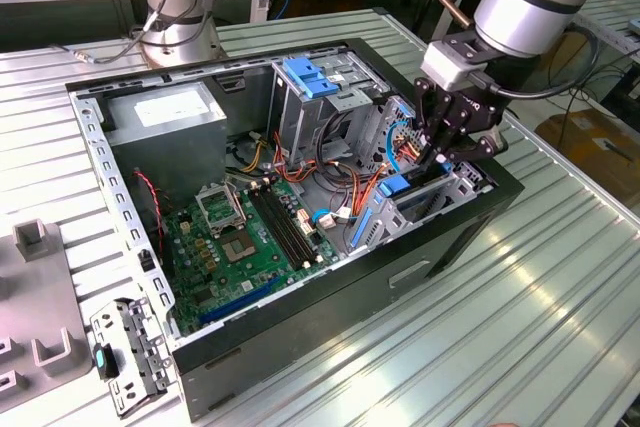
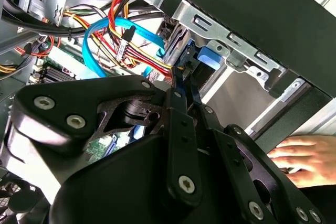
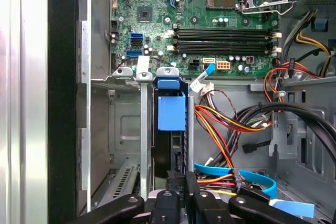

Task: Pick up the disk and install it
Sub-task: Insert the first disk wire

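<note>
The disk (image 3: 170, 148) stands on edge in the metal drive bay (image 3: 123, 129) at the case's front corner, its blue carrier handle (image 3: 171, 109) towards the motherboard. In the exterior view the blue handle (image 1: 395, 185) shows in the bay at the case's right end. My gripper (image 1: 441, 154) hangs just above that bay. Its black fingers (image 3: 190, 195) are pressed together at the end of the disk away from the handle. In the second wrist view my gripper (image 2: 180, 80) points at the blue handle (image 2: 211, 56). I cannot tell whether the fingertips touch the disk.
The open black computer case (image 1: 300, 347) lies on a ribbed metal table. Inside are a green motherboard (image 1: 240, 237), a grey power-supply box (image 1: 165, 112), a tall cage with a blue latch (image 1: 305, 77) and loose cables (image 3: 231, 124). A person's hand (image 2: 296, 153) rests outside the case.
</note>
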Robot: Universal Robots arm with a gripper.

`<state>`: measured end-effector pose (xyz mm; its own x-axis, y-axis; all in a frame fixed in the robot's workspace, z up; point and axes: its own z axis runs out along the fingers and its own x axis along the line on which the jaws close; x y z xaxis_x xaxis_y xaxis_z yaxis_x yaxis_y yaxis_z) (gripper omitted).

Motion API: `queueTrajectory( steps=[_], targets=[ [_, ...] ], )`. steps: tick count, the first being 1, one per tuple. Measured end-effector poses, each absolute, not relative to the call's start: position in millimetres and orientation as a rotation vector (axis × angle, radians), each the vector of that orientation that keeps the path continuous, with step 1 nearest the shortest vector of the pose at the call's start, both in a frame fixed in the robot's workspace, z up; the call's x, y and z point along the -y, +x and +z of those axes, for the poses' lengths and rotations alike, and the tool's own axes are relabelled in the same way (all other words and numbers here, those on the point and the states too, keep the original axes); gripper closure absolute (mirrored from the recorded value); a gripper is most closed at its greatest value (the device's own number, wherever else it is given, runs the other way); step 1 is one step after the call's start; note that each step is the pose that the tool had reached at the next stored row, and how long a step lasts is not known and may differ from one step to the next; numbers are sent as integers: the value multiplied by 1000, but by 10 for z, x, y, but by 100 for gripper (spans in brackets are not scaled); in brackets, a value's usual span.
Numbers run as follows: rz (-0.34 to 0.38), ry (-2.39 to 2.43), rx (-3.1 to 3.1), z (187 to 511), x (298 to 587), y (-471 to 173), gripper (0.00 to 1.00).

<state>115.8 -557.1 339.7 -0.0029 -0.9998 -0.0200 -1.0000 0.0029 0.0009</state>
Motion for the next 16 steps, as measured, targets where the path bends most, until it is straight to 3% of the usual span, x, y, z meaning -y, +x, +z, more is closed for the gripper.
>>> queueTrajectory(
  steps=[10,11,13,16],
  targets=[
    [24,-2208,-2215,3392,5571,1158,83],
    [24,-2208,-2215,3393,5571,1158,82],
    [24,-2208,-2215,3468,5571,1158,69],
    [23,-2208,-2215,3546,5571,1159,69]
  ],
)
